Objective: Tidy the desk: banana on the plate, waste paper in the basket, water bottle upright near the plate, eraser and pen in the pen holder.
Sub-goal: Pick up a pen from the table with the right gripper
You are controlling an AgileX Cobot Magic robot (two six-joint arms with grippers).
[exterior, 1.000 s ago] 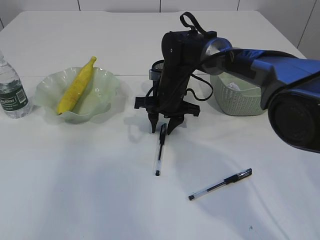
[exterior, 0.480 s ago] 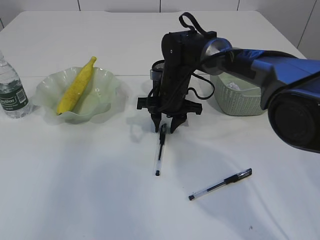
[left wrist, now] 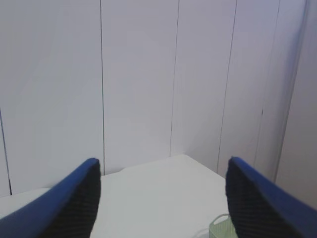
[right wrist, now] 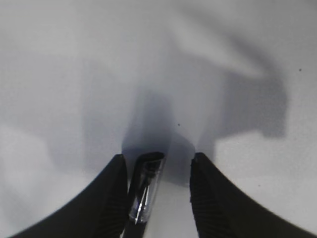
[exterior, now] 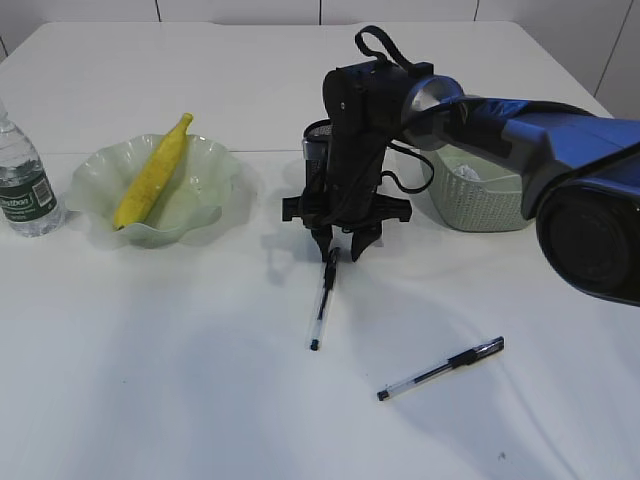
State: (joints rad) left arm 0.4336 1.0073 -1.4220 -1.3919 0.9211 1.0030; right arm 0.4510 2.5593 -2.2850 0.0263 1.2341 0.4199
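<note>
White desk (exterior: 150,380): right gripper (exterior: 344,250) half-open astride pen (exterior: 322,300) (unclamped), next closes and lifts toward holder (exterior: 316,140); left gripper (left wrist: 161,198) wide apart, empty.

Right claw (exterior: 340,252) mid-table, pen (exterior: 321,302) cap end between its tips, seemingly touching the left one; the rest runs out in front. Second pen (exterior: 441,368) front-right. Holder (exterior: 316,141) just behind. Basket (exterior: 478,192) behind-right, paper inside. Plate (exterior: 152,190) with banana (exterior: 152,171) left; bottle (exterior: 22,177) left of plate.
</note>
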